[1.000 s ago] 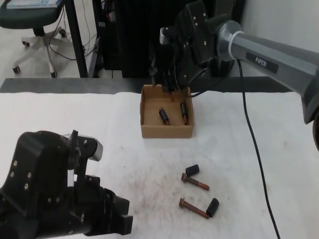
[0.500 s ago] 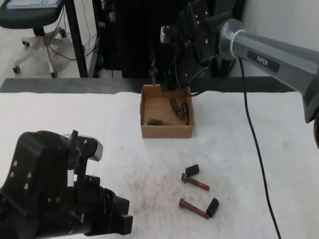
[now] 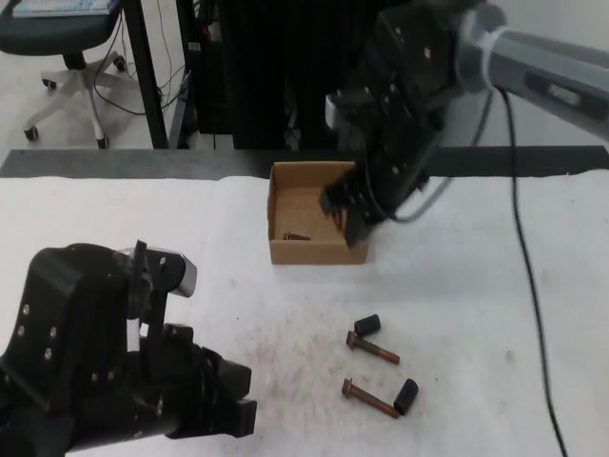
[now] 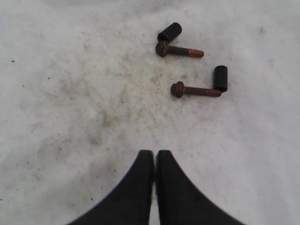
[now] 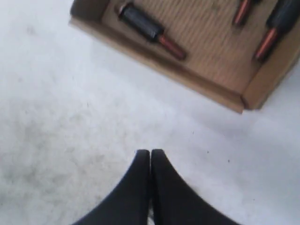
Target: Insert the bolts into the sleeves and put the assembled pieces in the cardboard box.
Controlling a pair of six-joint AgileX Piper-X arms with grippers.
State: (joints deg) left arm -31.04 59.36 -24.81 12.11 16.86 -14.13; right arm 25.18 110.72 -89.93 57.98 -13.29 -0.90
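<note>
White desk (image 3: pixel 143 219) carries the cardboard box (image 3: pixel 317 252) near its back edge, bolts (image 4: pixel 195 90) and sleeves (image 4: pixel 220 78) nearer the front; left gripper (image 4: pixel 155 153) and right gripper (image 5: pixel 150 153) sit closed, empty.

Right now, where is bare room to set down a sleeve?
Bare cloth lies between the cardboard box and the left gripper, and left of the box. Crowded: around the loose bolts and sleeves, and by the box where the right gripper hangs.
</note>
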